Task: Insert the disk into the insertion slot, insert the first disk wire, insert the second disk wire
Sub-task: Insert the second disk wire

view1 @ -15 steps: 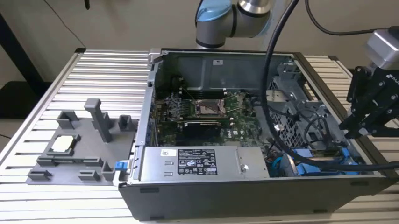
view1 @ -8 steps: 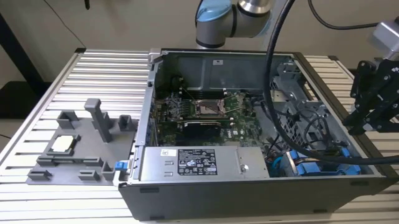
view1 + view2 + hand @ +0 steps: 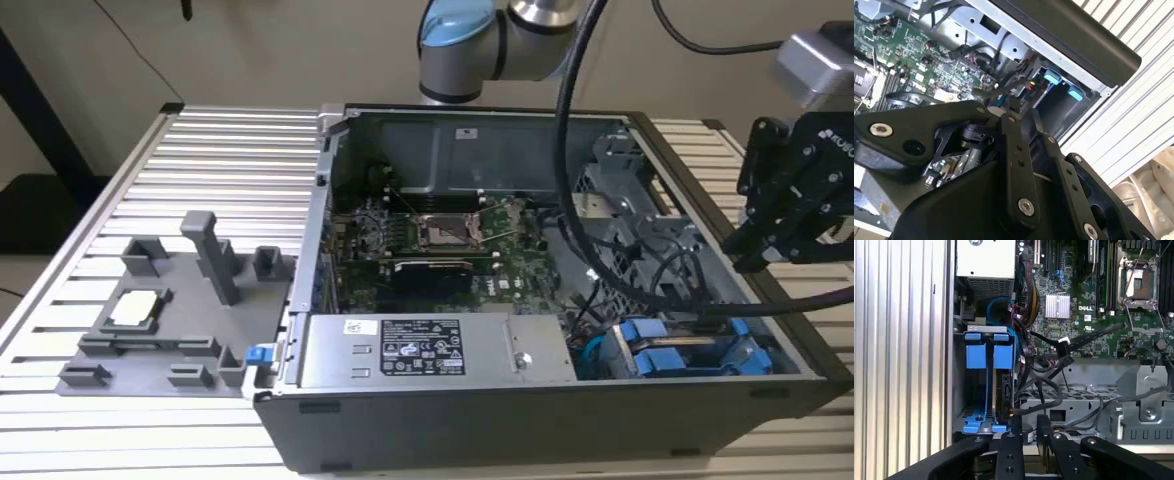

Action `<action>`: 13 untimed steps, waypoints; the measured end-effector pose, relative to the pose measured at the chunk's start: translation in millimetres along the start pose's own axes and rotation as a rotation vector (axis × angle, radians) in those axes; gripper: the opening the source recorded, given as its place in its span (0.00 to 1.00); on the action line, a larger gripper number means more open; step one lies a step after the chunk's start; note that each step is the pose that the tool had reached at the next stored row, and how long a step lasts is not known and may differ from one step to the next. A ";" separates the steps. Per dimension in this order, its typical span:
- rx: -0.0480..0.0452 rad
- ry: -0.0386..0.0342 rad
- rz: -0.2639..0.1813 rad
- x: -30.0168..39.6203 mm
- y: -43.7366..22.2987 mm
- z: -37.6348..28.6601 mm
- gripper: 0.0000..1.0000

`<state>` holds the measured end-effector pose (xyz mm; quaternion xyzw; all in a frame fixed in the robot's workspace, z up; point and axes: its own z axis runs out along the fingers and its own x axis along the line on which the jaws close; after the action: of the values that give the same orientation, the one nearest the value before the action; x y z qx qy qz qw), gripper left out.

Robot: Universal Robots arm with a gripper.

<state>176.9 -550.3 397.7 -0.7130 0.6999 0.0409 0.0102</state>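
Note:
The disk (image 3: pixel 1002 395) stands edge-on in its bright blue frame (image 3: pixel 985 356) inside the insertion slot (image 3: pixel 960 390), at the open case's front corner on the exterior view's right. There its blue tabs (image 3: pixel 671 347) show in the bay. A black wire with a plug (image 3: pixel 1064 346) hangs loose over the motherboard's edge, beside the bay. In the exterior view my gripper (image 3: pixel 755 258) hovers above and outside the case's wall on that side. Its fingers (image 3: pixel 1016 422) stand a narrow gap apart, and both wrist views show nothing between them at the gripper (image 3: pixel 1029 419) (image 3: pixel 1022 116).
A silver labelled power-supply box (image 3: pixel 424 350) lies along the case's front. The motherboard (image 3: pixel 441 235) fills the middle. A perforated metal cage (image 3: pixel 1079 400) and black cable loops (image 3: pixel 641 270) crowd the space by the bay. A grey fixture tray (image 3: pixel 160 310) sits on the slatted table (image 3: pixel 120 420).

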 end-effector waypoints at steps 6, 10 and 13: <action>0.0001 -0.0005 0.000 -17.3 -0.3 2.0 0.27; 0.0011 -0.0008 0.000 -19.3 12.7 3.7 0.27; 0.0028 -0.0008 0.000 -20.0 26.6 4.9 0.27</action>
<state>149.8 -530.5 395.4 -0.7130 0.6999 0.0402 0.0115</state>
